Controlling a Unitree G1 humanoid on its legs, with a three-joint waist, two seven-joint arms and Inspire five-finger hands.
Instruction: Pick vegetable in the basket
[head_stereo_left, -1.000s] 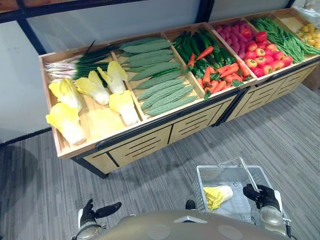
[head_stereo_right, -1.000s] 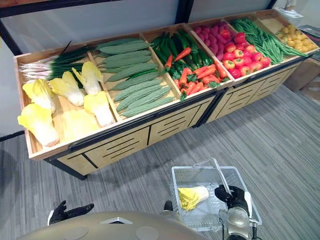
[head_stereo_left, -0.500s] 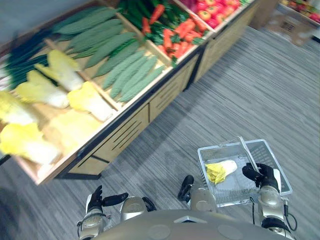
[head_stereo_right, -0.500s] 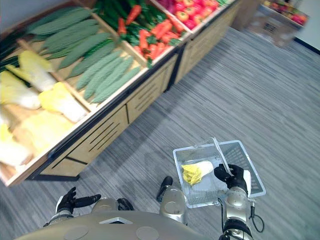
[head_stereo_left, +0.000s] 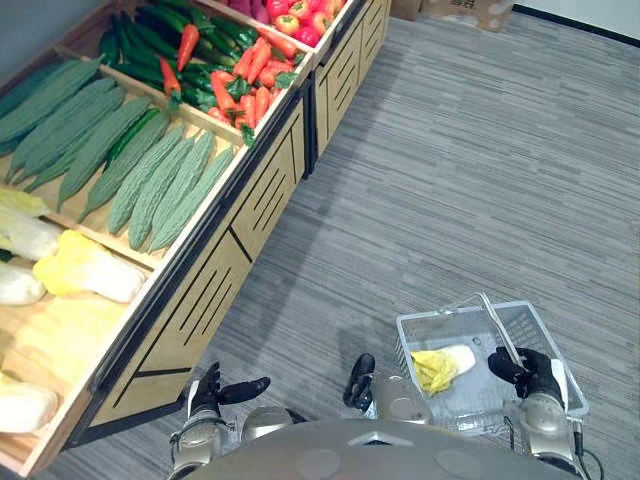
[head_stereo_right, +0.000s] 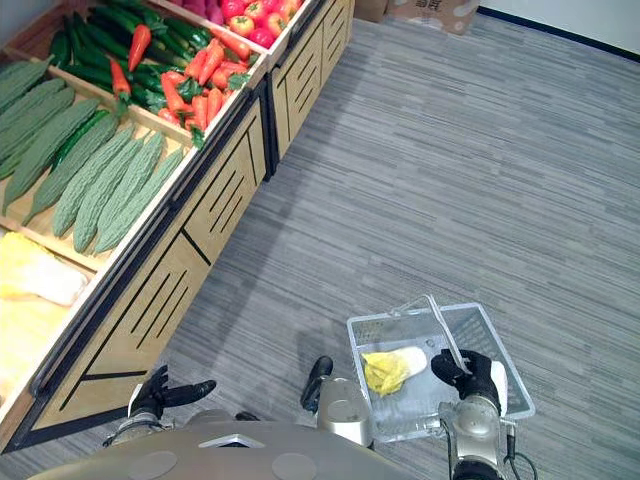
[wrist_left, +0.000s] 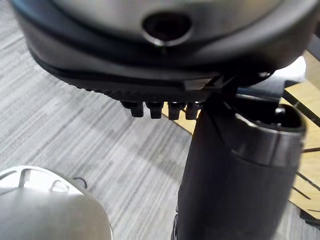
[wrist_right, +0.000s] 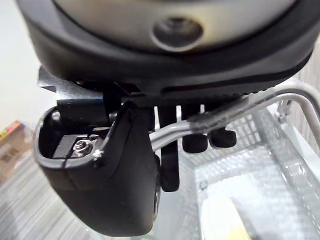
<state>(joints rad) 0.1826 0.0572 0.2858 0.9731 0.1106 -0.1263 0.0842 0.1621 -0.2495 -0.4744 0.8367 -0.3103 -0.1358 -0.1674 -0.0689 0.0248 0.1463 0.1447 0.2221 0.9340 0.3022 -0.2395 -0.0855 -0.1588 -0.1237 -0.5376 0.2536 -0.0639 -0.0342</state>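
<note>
A clear plastic basket (head_stereo_left: 548, 338) hangs low at my right side over the carpet. My right hand (head_stereo_left: 530, 370) is shut on its silver handle (wrist_right: 270, 102), fingers curled over the bar in the right wrist view. One yellow-and-white napa cabbage (head_stereo_left: 440, 365) lies inside the basket, also seen as the cabbage (head_stereo_right: 390, 368) in the right eye view. My left hand (head_stereo_left: 215, 392) hangs at my lower left beside the stand's front, relaxed and holding nothing, thumb pointing out.
A long wooden produce stand (head_stereo_left: 250, 215) runs along the left, holding napa cabbages (head_stereo_left: 85, 280), bitter gourds (head_stereo_left: 150, 175), carrots (head_stereo_left: 245, 80), cucumbers and tomatoes (head_stereo_left: 300, 15). Grey striped carpet (head_stereo_left: 480, 160) spreads to the right. A cardboard box (head_stereo_right: 430, 12) stands far back.
The camera has swung round, so the stand now lies along the left and more carpet shows. My right hand still holds the basket with the cabbage in it; my left hand stays low.
</note>
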